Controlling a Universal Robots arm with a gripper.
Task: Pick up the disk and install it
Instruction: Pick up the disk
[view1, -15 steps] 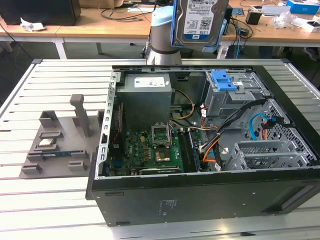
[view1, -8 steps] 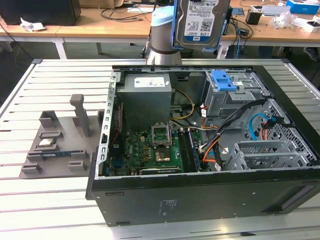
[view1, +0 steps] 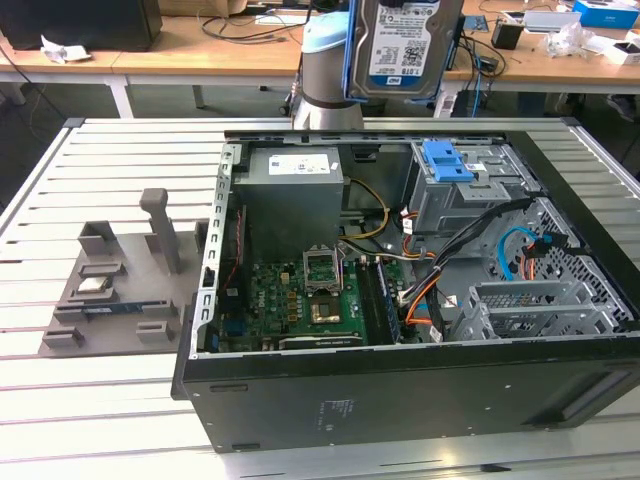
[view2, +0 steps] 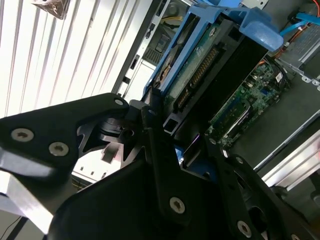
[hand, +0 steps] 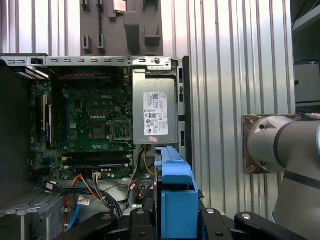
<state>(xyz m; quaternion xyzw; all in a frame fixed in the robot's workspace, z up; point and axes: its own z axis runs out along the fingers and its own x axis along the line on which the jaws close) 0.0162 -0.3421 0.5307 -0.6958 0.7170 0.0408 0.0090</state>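
Hanging well above open case (view1: 400, 400) rim, gripper (view2: 175, 134) clamped on disk (view1: 405, 45) edges.

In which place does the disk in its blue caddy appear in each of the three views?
Exterior view: the disk hangs at the top edge, label toward the camera, above the open case.
Second wrist view: the disk edge-on, clamped by the gripper.
First wrist view: its blue caddy end-on, nearest the camera.
Shared landmark: the green motherboard.
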